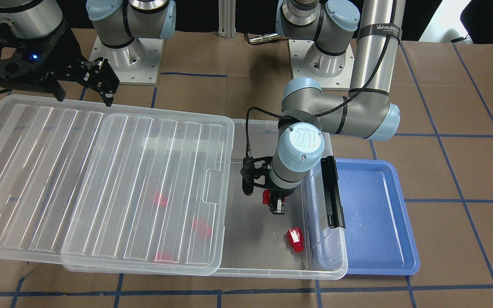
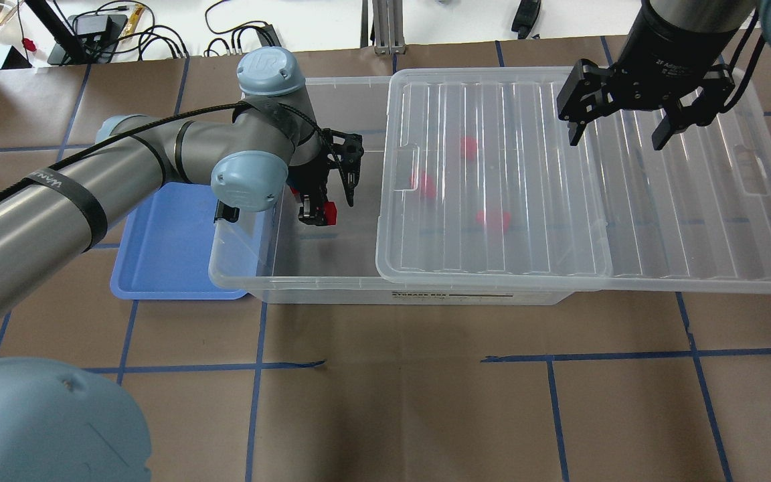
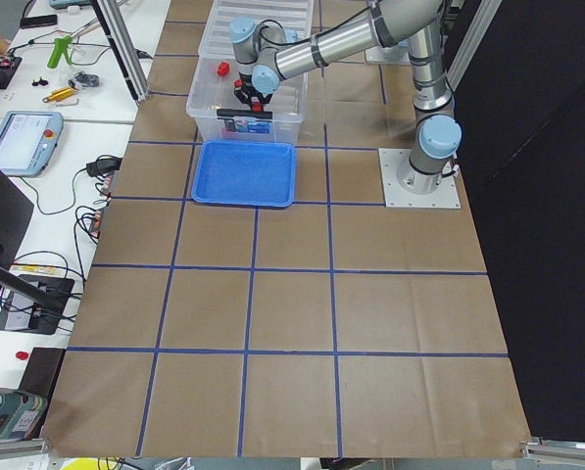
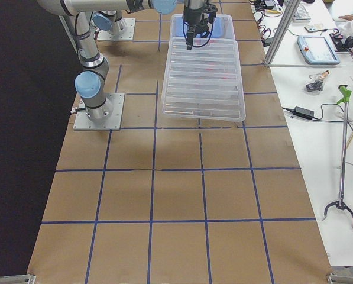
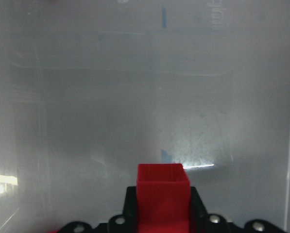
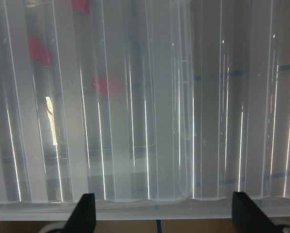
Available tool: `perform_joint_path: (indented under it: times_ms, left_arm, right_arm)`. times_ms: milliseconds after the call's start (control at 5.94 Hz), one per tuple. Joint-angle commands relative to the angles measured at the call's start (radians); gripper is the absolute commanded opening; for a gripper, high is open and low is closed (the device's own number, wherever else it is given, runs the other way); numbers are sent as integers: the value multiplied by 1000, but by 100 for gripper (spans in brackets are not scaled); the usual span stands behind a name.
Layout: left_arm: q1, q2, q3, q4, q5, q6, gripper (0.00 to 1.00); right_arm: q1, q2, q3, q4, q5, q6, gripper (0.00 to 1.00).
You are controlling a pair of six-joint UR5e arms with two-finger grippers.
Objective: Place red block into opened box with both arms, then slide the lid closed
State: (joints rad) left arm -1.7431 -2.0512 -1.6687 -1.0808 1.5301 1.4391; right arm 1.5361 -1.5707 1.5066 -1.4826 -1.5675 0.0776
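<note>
Locate the red block point(image 2: 330, 213) in the uncovered end of the box point(image 2: 425, 296), pinched between the jaws of the left gripper point(image 2: 315, 214). Note the glossy red plastic and, in the left wrist view, the flat square end face protruding past the black fingers point(image 5: 130, 206). Refer to the front-facing view for a loose block point(image 1: 294, 239) lying on the box floor near the black latch bar point(image 1: 332, 192); not visible in the overhead view. Refer to the overhead view for three further blocks point(image 2: 423, 184), blurred beneath the ribbed lid point(image 2: 693, 201) lying partway across the box. Check the right gripper point(image 2: 622, 134) above the lid: jaws spread wide, gripping nothing. Note the blue tray point(image 2: 158, 254) at the latch end.
</note>
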Motion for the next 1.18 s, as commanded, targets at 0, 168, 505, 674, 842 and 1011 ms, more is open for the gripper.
perform_joint_path:
  times_ms: [0, 168, 505, 674, 842, 1011]
  left_arm:
    - [-1, -42, -2, 42, 2, -2, 14]
    - [-1, -46, 1, 42, 4, -9, 70]
    - [-3, -12, 13, 30, 8, -52, 95]
    - [2, 58, 35, -73, 2, -60, 95]
    - [10, 148, 37, -135, -1, -74, 95]
    - [29, 236, 38, -207, 1, -171, 95]
  right_arm:
    - [-4, 1, 3, -4, -3, -2, 100]
    - [-7, 1, 3, -5, -5, -2, 100]
    - [-7, 1, 4, -5, -8, -2, 100]
    - [-7, 1, 6, -5, -8, -2, 100]
    - [-13, 3, 6, -7, -11, -4, 100]
    - [-28, 3, 7, -13, -17, -33, 100]
